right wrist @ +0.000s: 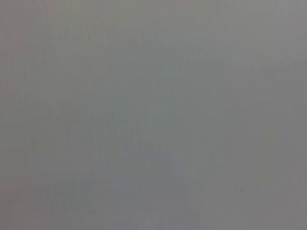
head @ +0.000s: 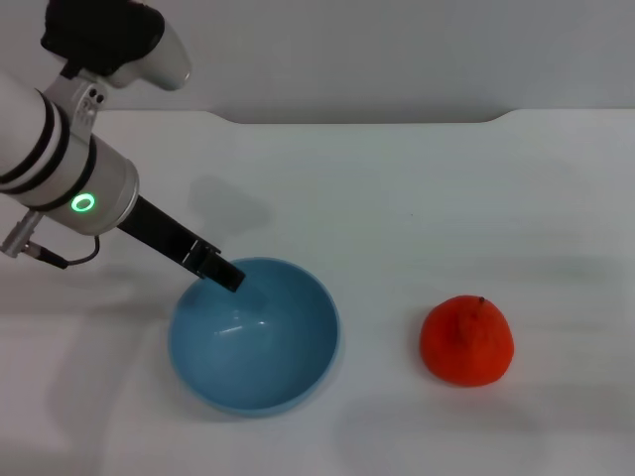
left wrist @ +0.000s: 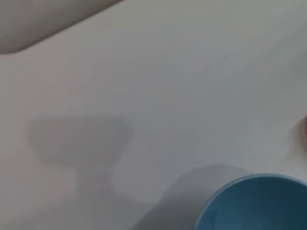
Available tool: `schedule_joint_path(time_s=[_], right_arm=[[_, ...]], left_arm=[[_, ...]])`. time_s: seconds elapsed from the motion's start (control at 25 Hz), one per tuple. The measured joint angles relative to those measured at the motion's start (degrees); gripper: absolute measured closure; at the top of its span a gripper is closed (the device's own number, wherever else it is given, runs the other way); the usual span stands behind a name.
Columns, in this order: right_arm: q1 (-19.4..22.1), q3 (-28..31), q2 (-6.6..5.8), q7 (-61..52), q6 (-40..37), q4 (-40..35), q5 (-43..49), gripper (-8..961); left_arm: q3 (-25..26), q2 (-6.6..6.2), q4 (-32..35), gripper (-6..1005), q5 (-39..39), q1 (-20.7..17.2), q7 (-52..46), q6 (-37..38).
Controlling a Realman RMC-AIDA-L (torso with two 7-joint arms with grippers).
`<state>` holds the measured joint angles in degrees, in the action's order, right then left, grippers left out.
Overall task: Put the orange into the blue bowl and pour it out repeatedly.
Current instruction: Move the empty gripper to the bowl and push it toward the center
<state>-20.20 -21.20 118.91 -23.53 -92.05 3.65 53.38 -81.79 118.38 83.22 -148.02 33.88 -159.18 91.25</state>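
Observation:
The blue bowl [head: 254, 342] stands upright and empty on the white table, left of centre. My left gripper [head: 224, 272] reaches down from the upper left, its dark fingers open above the bowl's far left rim. The orange [head: 466, 340] sits on the table to the right of the bowl, about half a bowl's width away, touching nothing. The left wrist view shows part of the bowl's rim [left wrist: 249, 191] and bare table. The right gripper is out of view, and its wrist view shows only a plain grey surface.
The white table [head: 417, 198] stretches behind and around both objects. Its back edge runs along a grey wall [head: 397, 50], with a shallow cut-out in the middle.

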Motion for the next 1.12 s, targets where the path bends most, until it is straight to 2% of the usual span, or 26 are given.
schedule_joint_path(time_s=[0.24,0.64,1.12], right_arm=[[0.15,0.03,0.00,0.01,-0.04,-0.59,-0.16,432],[0.25,0.13,0.00,0.33,-0.06,-0.92,-0.30,432],[0.64,0.20,0.06,0.40,0.15,-0.93,-0.31,433]], left_arm=[[-0.11,0.02,-3.72,216,-4.95,0.43,0.09,-1.84],[-0.13,0.04,-10.56,217,-4.83,1.53,0.72,-1.54],[-0.54,0.25,-14.87,338,-2.95,2.34,0.72,-1.67]])
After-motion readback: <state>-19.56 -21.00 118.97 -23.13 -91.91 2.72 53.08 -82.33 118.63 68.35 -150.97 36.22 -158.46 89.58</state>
